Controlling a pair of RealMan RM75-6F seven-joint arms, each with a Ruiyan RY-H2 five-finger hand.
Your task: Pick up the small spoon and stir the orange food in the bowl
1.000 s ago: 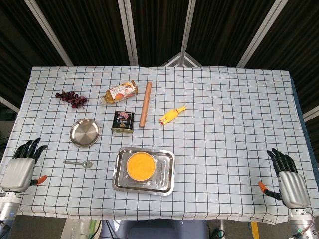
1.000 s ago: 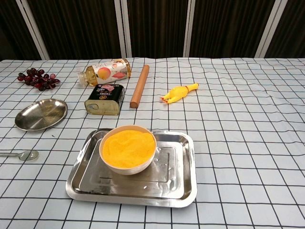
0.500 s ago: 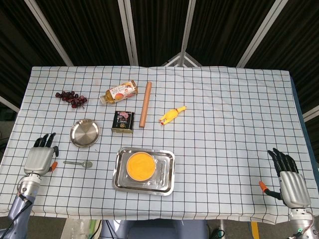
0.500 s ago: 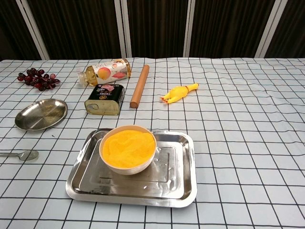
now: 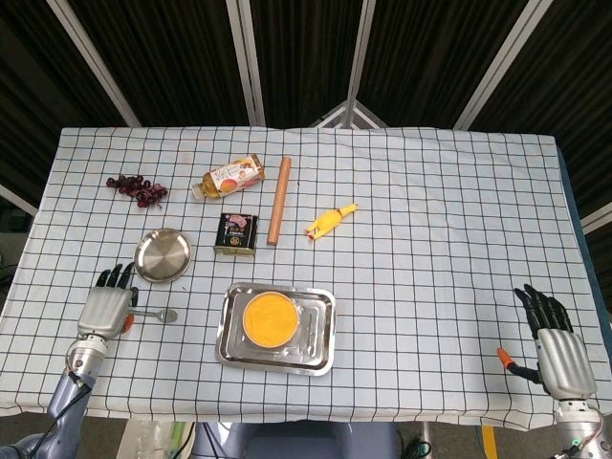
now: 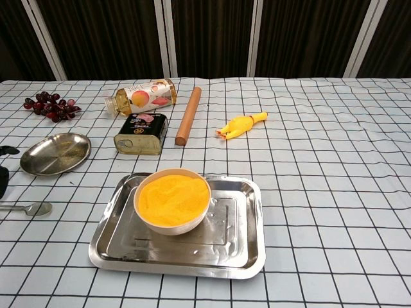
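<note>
- Checked black-and-white cloth covers the worktop (image 5: 430, 220), with dark slatted panels behind it.
- Nearest the robot, the right hand (image 5: 555, 346) rests at the near right corner, fingers apart and holding nothing, well apart from everything else.
- At the near left, the left hand (image 5: 107, 304) lies over the handle end of the small metal spoon (image 5: 158, 315); its fingers look spread and point away from the robot, and nothing shows a grip yet.
- The spoon lies flat on the cloth, its scoop end pointing toward the rectangular steel tray (image 5: 320, 337).
- In that tray stands the white bowl (image 6: 172, 226) filled with orange food (image 6: 173, 197), apparently undisturbed.
- Beyond the spoon sits a round steel dish (image 5: 162, 255); farther back lie a dark tin (image 5: 236, 233), a wooden rolling pin (image 5: 279, 201) and a yellow rubber chicken (image 5: 329, 222).
- Judged from this, the reach for the spoon is under way; next the left hand must close on the thin handle, lift it, and carry it right to the bowl.
</note>
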